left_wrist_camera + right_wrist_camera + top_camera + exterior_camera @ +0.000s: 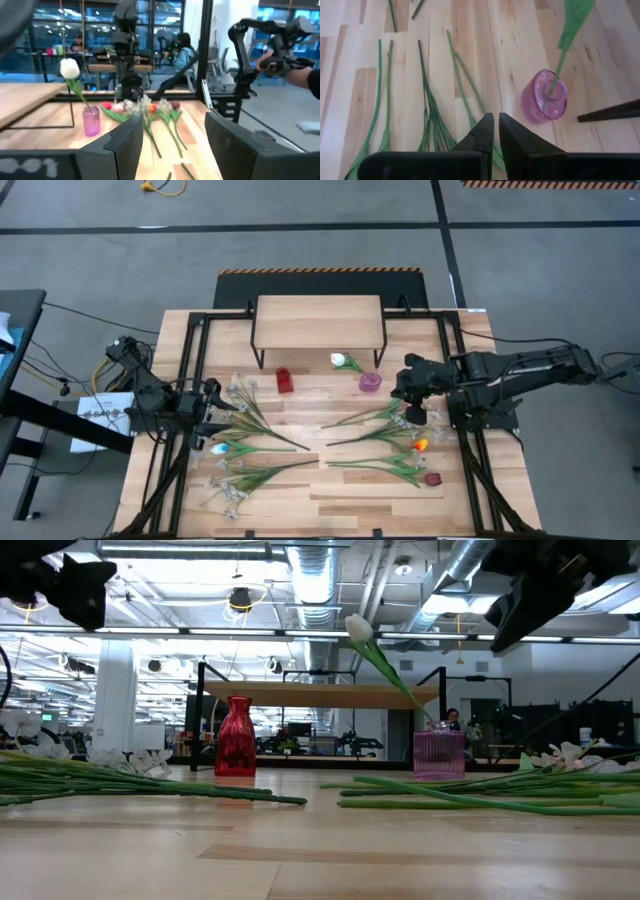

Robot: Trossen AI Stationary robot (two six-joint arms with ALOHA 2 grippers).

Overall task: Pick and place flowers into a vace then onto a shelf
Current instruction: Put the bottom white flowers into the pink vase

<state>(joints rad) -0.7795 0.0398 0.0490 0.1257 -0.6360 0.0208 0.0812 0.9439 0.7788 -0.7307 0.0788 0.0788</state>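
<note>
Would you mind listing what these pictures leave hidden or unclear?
- Right gripper: low view shows only a dark shape at the top edge.
- White tulip head: cut off by the right wrist view's top edge; only its stem enters the pink vase.
- Flower heads in the left wrist view: blurred; left gripper fingers hide some stems.

White tulip (340,361) stood leaning in pink vase (371,382); remaining flowers (385,442) laid flat on tabletop; shelf (318,321) seen bare behind the vases.
</note>
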